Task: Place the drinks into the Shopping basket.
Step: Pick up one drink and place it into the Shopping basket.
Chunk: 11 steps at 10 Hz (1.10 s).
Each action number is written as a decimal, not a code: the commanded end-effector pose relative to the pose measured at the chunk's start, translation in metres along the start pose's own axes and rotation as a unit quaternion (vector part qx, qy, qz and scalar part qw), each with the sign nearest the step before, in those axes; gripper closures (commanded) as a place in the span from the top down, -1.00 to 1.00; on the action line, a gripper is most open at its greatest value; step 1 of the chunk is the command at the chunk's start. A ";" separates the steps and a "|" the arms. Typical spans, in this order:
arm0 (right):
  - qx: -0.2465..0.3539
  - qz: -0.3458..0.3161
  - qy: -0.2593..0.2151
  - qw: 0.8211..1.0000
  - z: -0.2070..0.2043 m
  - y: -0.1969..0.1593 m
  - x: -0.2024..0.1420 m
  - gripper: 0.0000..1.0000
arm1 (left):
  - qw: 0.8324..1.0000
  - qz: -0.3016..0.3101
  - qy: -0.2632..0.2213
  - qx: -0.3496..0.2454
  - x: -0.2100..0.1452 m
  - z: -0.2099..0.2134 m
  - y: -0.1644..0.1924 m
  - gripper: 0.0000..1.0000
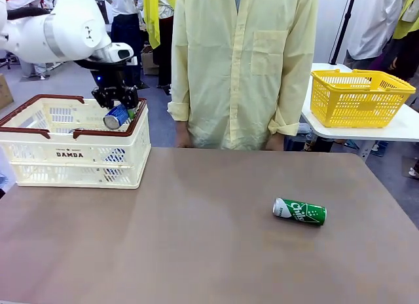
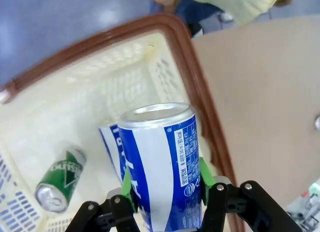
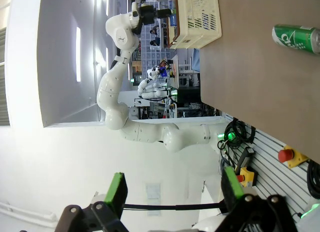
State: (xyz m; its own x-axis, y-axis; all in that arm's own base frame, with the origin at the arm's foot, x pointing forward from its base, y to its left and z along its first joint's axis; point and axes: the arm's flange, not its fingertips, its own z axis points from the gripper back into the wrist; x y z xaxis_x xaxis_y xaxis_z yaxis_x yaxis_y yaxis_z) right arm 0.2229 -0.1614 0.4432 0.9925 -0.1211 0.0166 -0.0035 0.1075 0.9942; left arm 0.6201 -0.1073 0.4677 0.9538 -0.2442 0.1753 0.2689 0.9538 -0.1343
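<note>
My left gripper (image 1: pixel 117 102) is shut on a blue can (image 1: pixel 116 116) with white lettering and holds it tilted just inside the right rim of the cream Shopping basket (image 1: pixel 39 144). In the left wrist view the green pads (image 2: pixel 127 184) clamp the blue can (image 2: pixel 160 162) above the basket's floor (image 2: pixel 75 117), where a green can (image 2: pixel 60 179) lies on its side. Part of another blue-and-white can (image 2: pixel 110 144) shows behind the held one. A second green can (image 1: pixel 299 211) lies on the table at the right, also visible as the green can (image 3: pixel 296 38). My right gripper (image 3: pixel 174 192) is open, holding nothing.
A person in a pale yellow shirt (image 1: pixel 242 61) stands at the far edge of the brown table (image 1: pixel 196 238). A yellow mesh basket (image 1: pixel 359 97) sits on a white side table at the right. The DAMDA crate stands at the table's far left corner.
</note>
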 end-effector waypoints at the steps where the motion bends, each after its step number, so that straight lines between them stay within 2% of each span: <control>1: 0.004 0.000 -0.001 1.000 -0.001 0.004 0.000 1.00 | 1.000 0.023 0.014 -0.007 -0.017 -0.009 0.008 -1.00; 4: 0.004 0.000 -0.001 1.000 -0.001 0.004 0.000 1.00 | 0.997 0.073 0.022 -0.008 -0.025 -0.025 0.020 -1.00; 8: 0.004 0.000 -0.001 1.000 -0.001 0.004 0.000 1.00 | 0.996 0.086 0.018 -0.011 -0.014 -0.047 0.020 -1.00; 9: 0.004 0.000 -0.001 1.000 -0.001 0.004 0.000 1.00 | 0.996 0.089 0.017 -0.014 -0.013 -0.048 0.020 -0.79; 10: 0.004 0.000 -0.001 1.000 -0.001 0.004 0.000 1.00 | 0.995 0.093 0.017 -0.017 -0.013 -0.049 0.022 0.32; 11: 0.004 0.000 -0.001 1.000 -0.001 0.004 0.000 1.00 | 0.995 0.095 0.017 -0.017 -0.013 -0.048 0.023 1.00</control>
State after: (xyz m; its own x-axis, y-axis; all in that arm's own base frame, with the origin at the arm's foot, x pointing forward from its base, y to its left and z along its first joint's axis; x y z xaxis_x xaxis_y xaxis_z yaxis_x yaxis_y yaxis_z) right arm 0.2229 -0.1613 0.4431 0.9925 -0.1210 0.0165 -0.0034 0.1075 0.9942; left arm 0.6186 -0.0923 0.4106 0.9910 -0.0914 0.0982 0.1074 0.9791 -0.1724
